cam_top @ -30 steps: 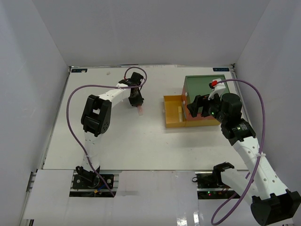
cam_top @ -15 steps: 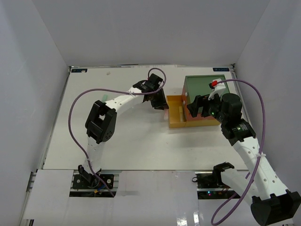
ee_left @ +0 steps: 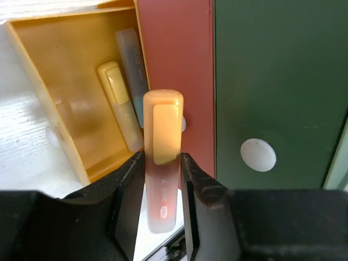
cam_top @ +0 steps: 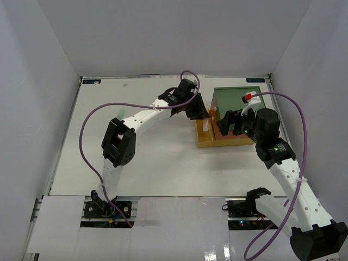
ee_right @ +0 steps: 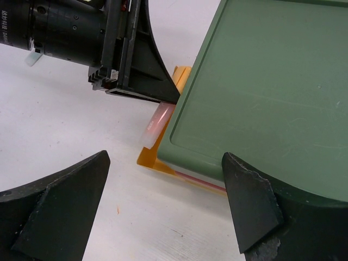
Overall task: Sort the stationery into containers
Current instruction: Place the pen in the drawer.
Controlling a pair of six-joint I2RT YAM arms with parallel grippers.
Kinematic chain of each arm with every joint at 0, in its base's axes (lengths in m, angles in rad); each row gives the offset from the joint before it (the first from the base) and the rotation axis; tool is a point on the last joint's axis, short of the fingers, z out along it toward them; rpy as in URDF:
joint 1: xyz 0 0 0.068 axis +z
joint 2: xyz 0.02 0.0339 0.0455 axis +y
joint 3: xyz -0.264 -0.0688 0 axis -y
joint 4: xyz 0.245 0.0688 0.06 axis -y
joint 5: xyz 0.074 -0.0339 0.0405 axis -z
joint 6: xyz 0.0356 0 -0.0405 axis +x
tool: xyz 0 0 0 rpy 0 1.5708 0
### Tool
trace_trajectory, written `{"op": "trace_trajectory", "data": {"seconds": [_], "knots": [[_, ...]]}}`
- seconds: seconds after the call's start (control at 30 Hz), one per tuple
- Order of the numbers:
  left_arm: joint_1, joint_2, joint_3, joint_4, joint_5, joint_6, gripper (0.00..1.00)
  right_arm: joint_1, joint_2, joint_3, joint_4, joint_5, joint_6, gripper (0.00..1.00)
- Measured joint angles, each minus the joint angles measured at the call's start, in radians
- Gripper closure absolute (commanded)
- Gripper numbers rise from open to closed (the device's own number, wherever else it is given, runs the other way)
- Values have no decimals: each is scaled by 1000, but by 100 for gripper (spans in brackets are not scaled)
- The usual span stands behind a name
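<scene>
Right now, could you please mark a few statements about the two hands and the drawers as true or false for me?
1. The left hand grips an orange marker. True.
2. The yellow drawer is shut. False: it is pulled out.
3. A yellow marker and a pale pen lie in the yellow drawer. True.
4. The right hand holds a pen. False: it is open and empty.

Three drawers (ee_left: pixel 272 81), three markers (ee_left: pixel 162 136) — orange, yellow, frosted — two arms (cam_top: pixel 147 114)
</scene>
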Motion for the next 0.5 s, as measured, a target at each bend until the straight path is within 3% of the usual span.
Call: {"op": "trace_trajectory", "data": {"seconds": [0.23,0.4,0.5], "knots": [[-6,14,11,2,-13,-8,27,0,0,0,0,0,0,10],[1,8,-25,2,-52,14,15,0,0,0,0,0,0,10],[23,-13,-88,-13,-69,41,14,0,0,0,0,0,0,10]]}}
